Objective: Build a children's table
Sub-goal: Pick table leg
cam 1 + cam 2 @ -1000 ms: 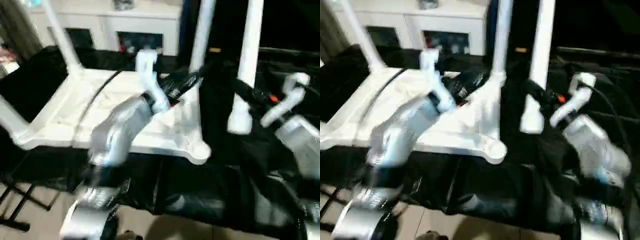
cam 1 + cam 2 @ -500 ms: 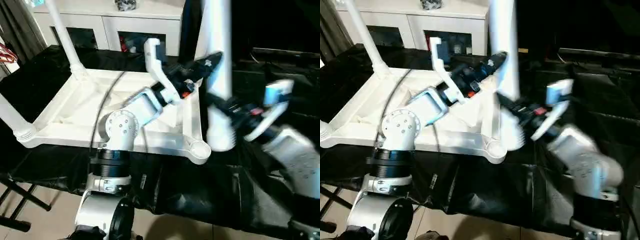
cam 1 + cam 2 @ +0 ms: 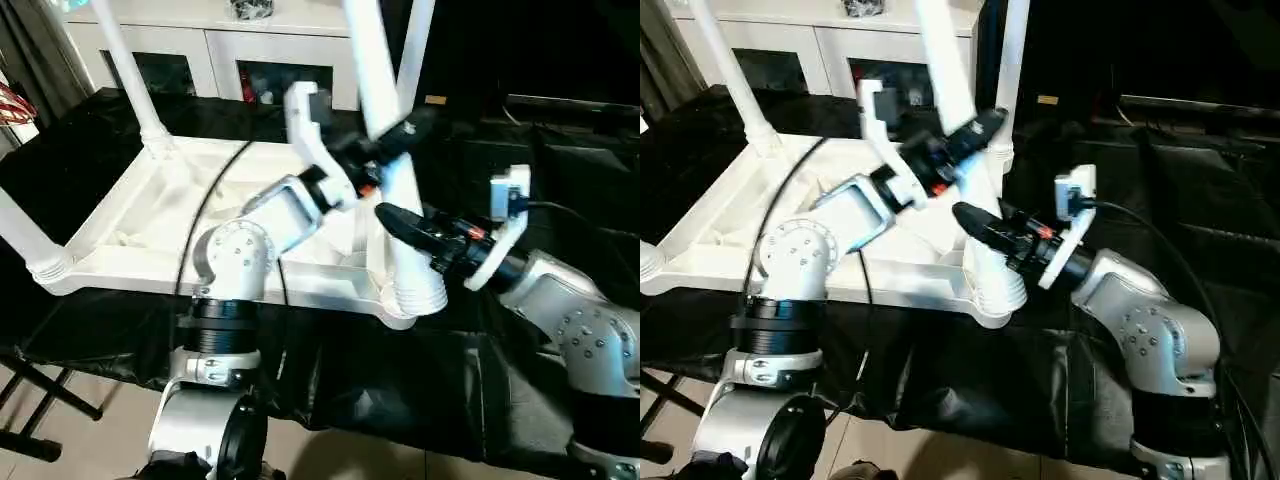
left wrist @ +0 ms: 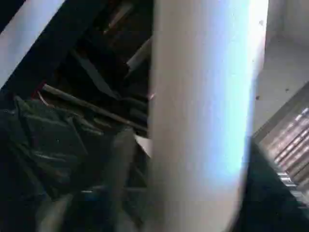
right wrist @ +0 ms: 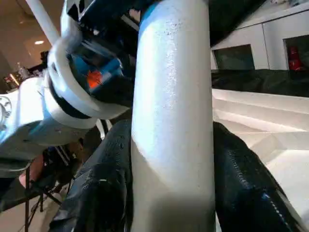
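The black-draped work surface (image 3: 420,390) carries the white plastic rectangular tabletop (image 3: 150,225), lying upside down with its ribbed underside up. Behind it stands a white glass-door cabinet (image 3: 215,45). Long round white tube legs rise from three of its corner sockets: one at the far left corner (image 3: 130,75), one at the near left corner (image 3: 25,240) and one at the far right corner (image 3: 415,45).

The fourth white tube leg (image 3: 385,170) leans over the near right corner socket (image 3: 395,305), its flared lower end resting at or just above that socket, its top tilted toward the far left.

The right end effector (image 3: 985,228) is clenched around this leg low down; in the right wrist view its black fingers (image 5: 104,183) press against both sides of the tube.

The left end effector (image 3: 395,135) sits against the same leg higher up, its black fingers reaching past the tube; whether they actually squeeze it cannot be told.
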Robot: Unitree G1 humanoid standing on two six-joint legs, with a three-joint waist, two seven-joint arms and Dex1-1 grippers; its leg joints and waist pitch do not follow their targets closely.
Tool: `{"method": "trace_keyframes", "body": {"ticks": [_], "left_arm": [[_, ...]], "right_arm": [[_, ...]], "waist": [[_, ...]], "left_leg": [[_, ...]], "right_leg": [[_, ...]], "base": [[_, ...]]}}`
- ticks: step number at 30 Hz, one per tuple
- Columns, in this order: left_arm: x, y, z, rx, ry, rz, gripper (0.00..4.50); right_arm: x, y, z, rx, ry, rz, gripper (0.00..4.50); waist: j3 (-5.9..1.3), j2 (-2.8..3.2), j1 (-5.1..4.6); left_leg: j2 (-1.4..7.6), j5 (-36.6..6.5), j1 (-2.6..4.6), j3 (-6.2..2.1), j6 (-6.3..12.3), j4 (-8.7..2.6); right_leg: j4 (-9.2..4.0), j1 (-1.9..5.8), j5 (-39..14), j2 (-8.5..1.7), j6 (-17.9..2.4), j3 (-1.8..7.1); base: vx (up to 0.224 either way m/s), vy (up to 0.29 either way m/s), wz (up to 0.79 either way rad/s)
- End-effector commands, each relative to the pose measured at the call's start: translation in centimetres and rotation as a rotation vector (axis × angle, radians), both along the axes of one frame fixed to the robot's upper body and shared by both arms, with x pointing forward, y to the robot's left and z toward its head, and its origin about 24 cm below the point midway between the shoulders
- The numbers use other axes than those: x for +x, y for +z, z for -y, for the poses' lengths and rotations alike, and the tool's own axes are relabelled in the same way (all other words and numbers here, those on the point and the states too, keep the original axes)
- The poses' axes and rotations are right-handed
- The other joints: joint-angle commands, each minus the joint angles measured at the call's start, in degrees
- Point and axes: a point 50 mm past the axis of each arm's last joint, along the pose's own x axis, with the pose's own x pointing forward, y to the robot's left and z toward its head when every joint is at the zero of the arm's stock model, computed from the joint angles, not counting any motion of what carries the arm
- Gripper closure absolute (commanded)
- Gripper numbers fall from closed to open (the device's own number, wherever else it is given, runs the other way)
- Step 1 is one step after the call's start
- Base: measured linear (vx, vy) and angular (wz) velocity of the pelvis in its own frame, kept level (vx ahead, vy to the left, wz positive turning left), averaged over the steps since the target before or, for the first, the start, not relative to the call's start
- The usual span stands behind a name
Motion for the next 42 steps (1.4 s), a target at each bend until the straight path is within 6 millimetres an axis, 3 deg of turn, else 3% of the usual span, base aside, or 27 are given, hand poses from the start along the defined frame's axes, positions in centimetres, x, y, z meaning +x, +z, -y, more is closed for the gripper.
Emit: {"method": "trace_keyframes", "body": {"ticks": [1, 4, 7, 11, 13, 21, 22, 23, 25, 31, 32, 33, 42], "left_arm": [[0.2, 0.5, -0.2, 0.0, 0.023, 0.012, 1.9], [0.2, 0.5, -0.2, -0.003, 0.026, 0.012, 1.94], [0.2, 0.5, -0.2, -0.006, 0.027, 0.013, 2.48], [0.2, 0.6, -0.2, -0.004, 0.027, 0.017, 2.68], [0.2, 0.6, -0.2, 0.006, 0.033, 0.025, 2.7], [0.2, 1.1, -0.3, 0.092, 0.013, 0.104, 2.71], [0.1, 1.2, -0.3, 0.104, 0.007, 0.114, 2.71], [0.1, 1.3, -0.1, 0.143, -0.013, 0.144, 2.71], [0.0, 1.4, 0.0, 0.169, -0.026, 0.163, 2.71], [0.0, 1.9, 0.2, 0.239, -0.078, 0.234, 2.71], [0.0, 1.9, 0.2, 0.24, -0.079, 0.235, 2.71], [-0.1, 1.9, 0.3, 0.248, -0.095, 0.245, 2.71], [-0.9, 1.7, 0.6, 0.28, -0.179, 0.281, 2.71]], "right_arm": [[0.1, 1.0, -0.4, 0.002, 0.006, 0.056, 2.67], [0.1, 1.0, -0.6, 0.001, 0.004, 0.055, 2.67], [0.1, 0.9, -0.7, -0.001, 0.005, 0.053, 2.67], [0.2, 1.0, -0.9, -0.016, -0.001, 0.057, 2.67], [0.4, 0.9, -0.9, -0.017, -0.002, 0.044, 2.11], [1.1, 1.0, -0.6, -0.09, -0.02, 0.013, 1.51], [1.2, 1.0, -0.5, -0.104, -0.018, 0.013, 1.45], [1.3, 0.8, -0.3, -0.161, 0.01, -0.024, 1.42], [1.3, 0.6, -0.2, -0.199, 0.029, -0.053, 1.42], [0.8, -0.4, 0.4, -0.341, 0.13, -0.186, 1.42], [0.8, -0.4, 0.4, -0.342, 0.131, -0.187, 1.42], [0.7, -0.6, 0.3, -0.351, 0.145, -0.198, 1.42], [0.3, -0.9, -0.5, -0.333, 0.232, -0.235, 1.42]], "waist": [[-4.02, -1.32, 0.26], [-4.05, -1.28, 0.35], [-4.01, -1.29, 0.44], [-3.96, -1.44, 0.43], [-3.96, -1.41, 0.43], [-3.95, -1.43, 0.31], [-4.03, -1.47, 0.33], [-4.02, -1.99, 0.24], [-4.04, -1.6, 0.4], [-4.06, -2.13, 0.58], [-4.12, -2.07, 0.61], [-4.07, -2.54, 0.51], [-4.08, -2.57, 1.07]], "left_leg": [[2.47, -7.31, 1.05, -0.95, 1.28, -4.45], [2.48, -7.01, 1.09, -0.94, 1.29, -4.44], [2.5, -7.45, 1.09, -0.94, 1.23, -4.49], [2.51, -7.87, 1.09, -0.91, 0.98, -4.54], [2.5, -7.65, 1.07, -0.97, 0.9, -4.56], [2.52, -7.16, 1.13, -0.9, 0.38, -4.6], [2.48, -6.96, 1.18, -0.83, 0.47, -4.49], [2.45, -6.48, 1.1, -0.79, 0.81, -4.5], [2.47, -6.09, 1.25, -0.85, 0.8, -4.43], [2.46, -4.06, 1.19, -0.74, 1.35, -4.13], [2.54, -3.71, 1.23, -0.75, 1.53, -4.08], [2.52, -3.54, 1.14, -0.67, 1.7, -4.09], [2.65, -2.97, 1.35, -0.59, 2.36, -3.87]], "right_leg": [[-4.62, 2.7, -8.54, -2.41, -11.11, 1.18], [-4.56, 2.71, -7.81, -2.44, -11.27, 1.18], [-4.58, 2.73, -8.02, -2.42, -11.23, 1.19], [-4.69, 2.69, -8.96, -2.46, -10.84, 1.23], [-4.65, 2.71, -9.04, -2.48, -10.68, 1.22], [-4.6, 2.65, -9.2, -2.39, -9.84, 1.29], [-4.56, 2.63, -8.51, -2.41, -10.12, 1.29], [-4.58, 2.73, -7.93, -2.34, -10.23, 1.26], [-4.46, 2.75, -8.09, -2.36, -10.34, 1.27], [-4.06, 3.0, -5.28, -2.54, -11.75, 1.31], [-3.88, 2.98, -4.31, -2.54, -12.16, 1.34], [-3.89, 3.02, -3.83, -2.5, -12.35, 1.32], [-3.55, 3.04, -3.05, -2.72, -14.39, 1.35]], "base": [[0.0, 0.0, 0.0], [0.0, 0.0, 0.0], [0.0, 0.0, 0.0], [0.0, 0.0, 0.0], [0.0, 0.0, 0.0], [0.0, 0.0, 0.0], [0.0, 0.0, 0.0], [0.0, 0.0, 0.0], [0.0, 0.0, 0.0], [0.0, 0.0, 0.0], [0.0, 0.0, 0.0], [0.0, 0.0, 0.0], [0.0, 0.0, 0.0]]}}
